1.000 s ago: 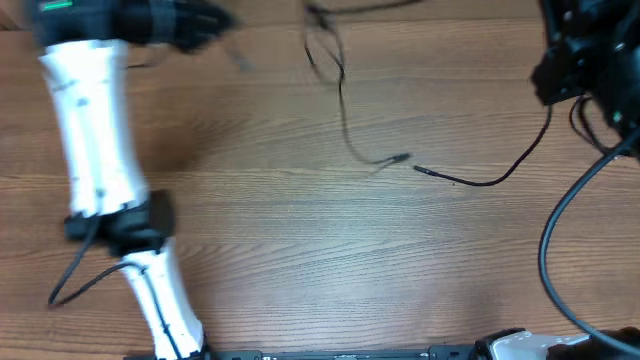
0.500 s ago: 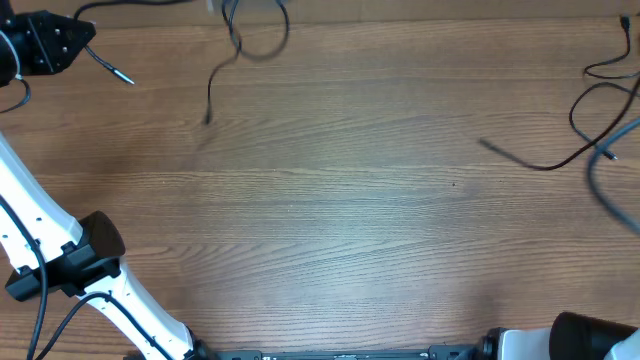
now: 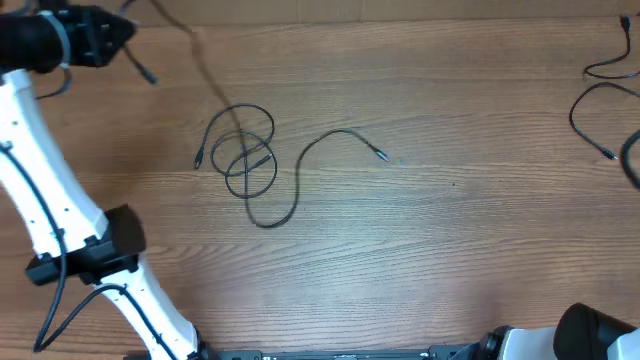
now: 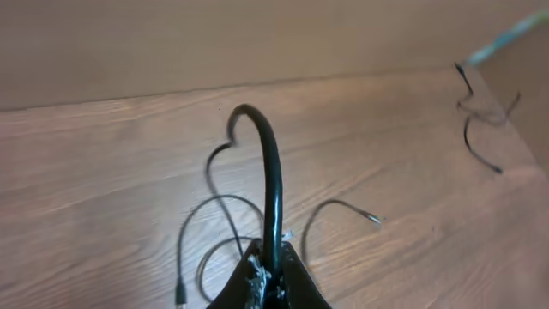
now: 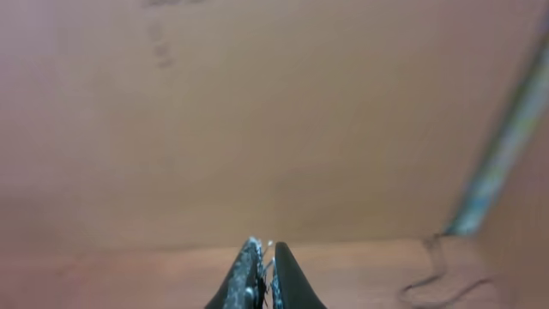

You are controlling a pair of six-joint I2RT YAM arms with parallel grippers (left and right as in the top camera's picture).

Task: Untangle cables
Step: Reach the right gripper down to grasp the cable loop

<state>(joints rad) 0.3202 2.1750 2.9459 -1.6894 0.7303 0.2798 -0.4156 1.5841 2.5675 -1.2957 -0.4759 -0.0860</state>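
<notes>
My left gripper (image 3: 122, 32) is at the table's far left corner, shut on a thin black cable (image 4: 273, 172) that arcs up out of the jaws and drops to the table. A short plug end (image 3: 150, 77) hangs beside the gripper. The rest of this cable drops into a single bend left of the middle, and its other plug end (image 3: 382, 155) points right. A second cable (image 3: 600, 92) lies loose at the far right edge. My right gripper (image 5: 268, 257) shows only in its wrist view, shut, with no cable seen between the fingers.
A brown cardboard wall (image 5: 257, 112) stands along the table's far edge. The left arm's white links (image 3: 40, 190) cross the left side of the table. The right arm's base (image 3: 600, 335) sits at the front right corner.
The cable loops that hung blurred at the far edge now lie on the table left of the middle. The left gripper has shifted left, then a little back right. The right-hand cable has come to rest.
</notes>
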